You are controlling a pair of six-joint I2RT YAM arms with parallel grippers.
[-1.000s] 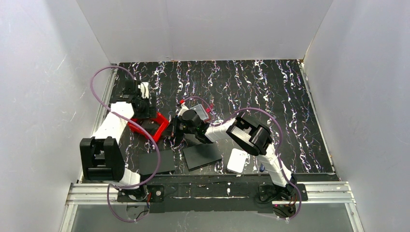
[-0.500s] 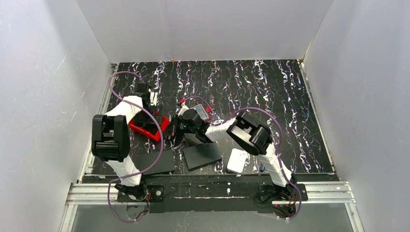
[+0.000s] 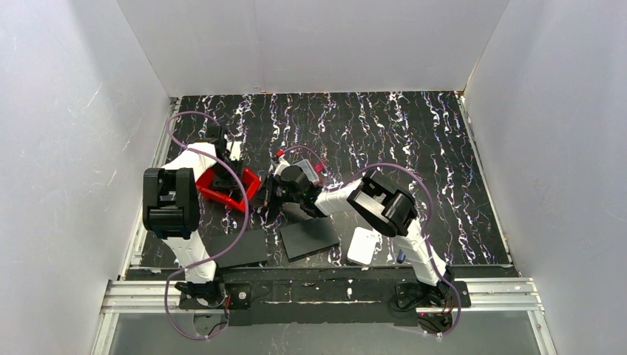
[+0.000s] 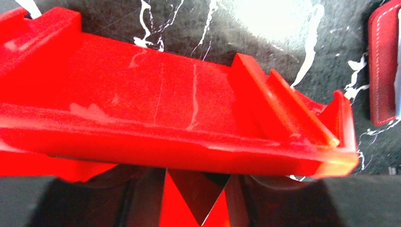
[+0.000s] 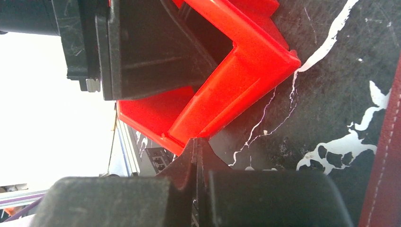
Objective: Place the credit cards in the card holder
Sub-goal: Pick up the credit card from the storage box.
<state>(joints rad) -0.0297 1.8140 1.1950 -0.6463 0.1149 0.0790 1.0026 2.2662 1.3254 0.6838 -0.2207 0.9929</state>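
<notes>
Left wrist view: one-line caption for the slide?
Left gripper clamped on the near wall of the red bin; card holder at the right edge.

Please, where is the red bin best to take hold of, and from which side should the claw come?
Grip the red bin by a thin upright wall at its rim, coming over the open top, one finger inside, one outside. The walls are straight and thin; the whole body looks too wide to span.

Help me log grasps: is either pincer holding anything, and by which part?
The left pincer appears to clamp the red bin by its near wall. The right pincer is shut, nothing visible in it.
</notes>
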